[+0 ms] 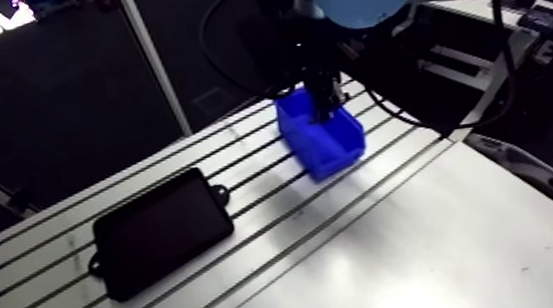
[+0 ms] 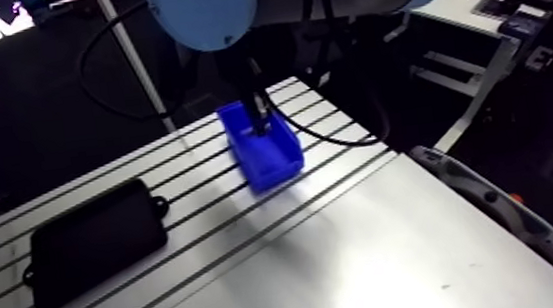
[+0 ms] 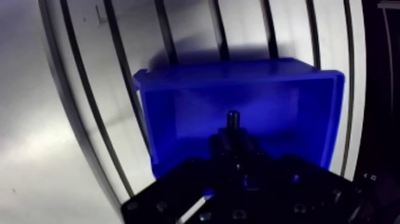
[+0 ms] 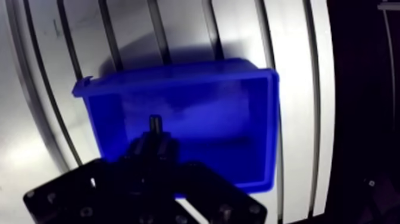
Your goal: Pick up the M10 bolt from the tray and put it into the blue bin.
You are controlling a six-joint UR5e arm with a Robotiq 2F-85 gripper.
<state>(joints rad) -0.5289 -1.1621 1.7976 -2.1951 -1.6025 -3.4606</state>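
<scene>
The blue bin [image 1: 332, 142] stands on the slotted table near its far edge. My gripper [image 1: 323, 108] comes straight down into the bin's opening. In the wrist view the gripper [image 3: 233, 142] is shut on the dark M10 bolt [image 3: 232, 120], whose threaded end sticks out past the fingertips over the bin's inner floor [image 3: 280, 113]. The black tray [image 1: 161, 231] lies flat toward the table's left part, well apart from the gripper, and I see nothing on it.
The slotted aluminium table [image 1: 283, 256] runs under the bin and the tray, with a smooth plate [image 1: 453, 245] at its near right. Beyond the table's right edge lies a grey curved part [image 1: 546, 183], and a slanted metal post [image 1: 153, 60] rises behind the table.
</scene>
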